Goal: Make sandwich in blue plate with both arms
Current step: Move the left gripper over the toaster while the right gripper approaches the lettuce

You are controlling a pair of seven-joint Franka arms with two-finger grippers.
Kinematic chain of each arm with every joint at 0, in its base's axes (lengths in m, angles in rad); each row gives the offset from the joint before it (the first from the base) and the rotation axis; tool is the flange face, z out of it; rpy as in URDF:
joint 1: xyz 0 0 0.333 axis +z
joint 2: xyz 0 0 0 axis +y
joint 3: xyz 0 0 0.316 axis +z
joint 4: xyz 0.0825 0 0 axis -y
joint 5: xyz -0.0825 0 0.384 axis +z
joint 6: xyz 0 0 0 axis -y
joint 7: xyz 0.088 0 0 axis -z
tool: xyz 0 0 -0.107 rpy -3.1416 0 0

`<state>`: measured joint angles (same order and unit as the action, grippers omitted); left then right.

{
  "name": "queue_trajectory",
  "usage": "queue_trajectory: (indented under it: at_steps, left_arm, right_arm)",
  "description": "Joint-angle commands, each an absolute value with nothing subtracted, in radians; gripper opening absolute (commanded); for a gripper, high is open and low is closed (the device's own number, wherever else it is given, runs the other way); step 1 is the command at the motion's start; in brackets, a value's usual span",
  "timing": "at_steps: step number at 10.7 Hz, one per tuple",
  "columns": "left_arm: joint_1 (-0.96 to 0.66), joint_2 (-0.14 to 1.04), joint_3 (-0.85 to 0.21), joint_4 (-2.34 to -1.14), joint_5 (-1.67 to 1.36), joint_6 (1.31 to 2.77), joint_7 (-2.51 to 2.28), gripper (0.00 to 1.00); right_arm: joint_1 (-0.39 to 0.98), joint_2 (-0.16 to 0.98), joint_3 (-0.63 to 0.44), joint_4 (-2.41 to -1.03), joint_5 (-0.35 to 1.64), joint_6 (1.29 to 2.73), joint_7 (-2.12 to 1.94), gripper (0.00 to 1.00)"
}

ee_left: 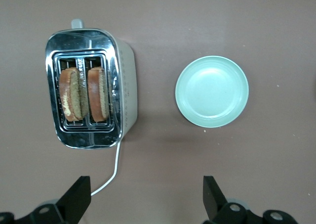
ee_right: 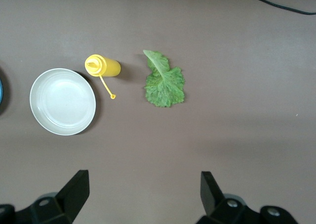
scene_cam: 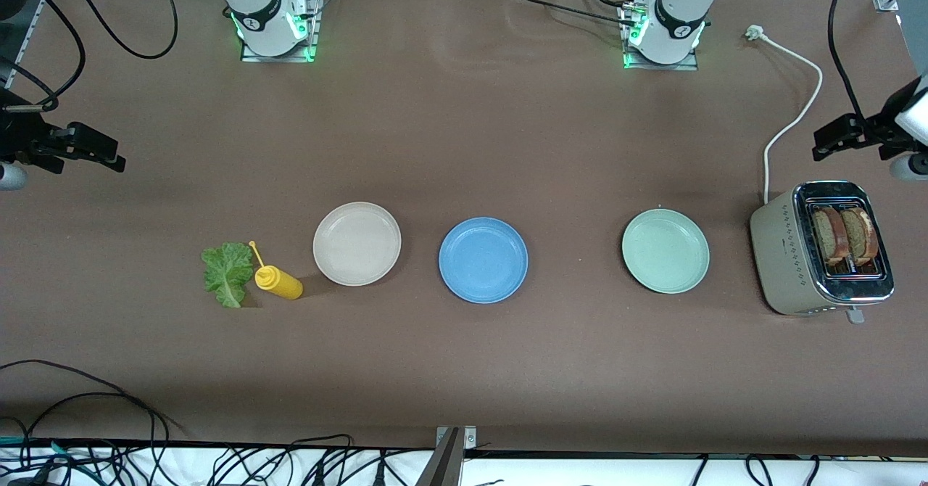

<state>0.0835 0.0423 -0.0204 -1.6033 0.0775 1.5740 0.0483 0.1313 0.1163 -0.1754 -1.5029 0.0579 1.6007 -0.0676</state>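
While the blue plate (scene_cam: 483,260) sits bare at the middle of the front view, a beige plate (scene_cam: 357,243), a yellow squeeze bottle (scene_cam: 276,280) and a lettuce leaf (scene_cam: 227,273) lie in a row toward frame left. A pale green plate (scene_cam: 665,250) and a toaster (scene_cam: 822,248) holding two toast slices (scene_cam: 845,236) sit toward frame right, its white cord (scene_cam: 794,117) trailing upward. Wide bare tabletop (scene_cam: 464,130) fills the upper and lower frame. Both grippers hang spread open and empty: the left gripper (ee_left: 145,199) at the right edge above the toaster, the right gripper (ee_right: 143,194) at the left edge.
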Motion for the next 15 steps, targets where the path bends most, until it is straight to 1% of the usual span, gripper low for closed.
queue_trajectory:
  at_steps: [1, 6, 10, 14, 15]
  left_arm:
    - [0.136, 0.081, -0.025, -1.582, 0.1, 1.618, 0.132, 1.0]
    - [0.193, 0.147, -0.025, -1.583, 0.1, 1.707, 0.204, 1.0]
    - [0.232, 0.242, -0.025, -1.597, 0.1, 1.822, 0.256, 1.0]
    - [0.245, 0.322, -0.025, -1.604, 0.103, 1.888, 0.261, 1.0]
    - [0.262, 0.345, -0.025, -1.612, 0.124, 1.908, 0.264, 0.9]
  right_arm:
    - [0.127, 0.123, -0.173, -1.494, 0.046, 1.589, -0.078, 1.0]
    - [0.126, 0.155, -0.173, -1.489, 0.025, 1.594, -0.078, 1.0]
    - [0.126, 0.172, -0.173, -1.489, 0.026, 1.589, -0.078, 1.0]
    - [0.126, 0.175, -0.173, -1.491, 0.028, 1.588, -0.081, 1.0]
    - [0.126, 0.179, -0.173, -1.49, 0.029, 1.588, -0.077, 1.0]
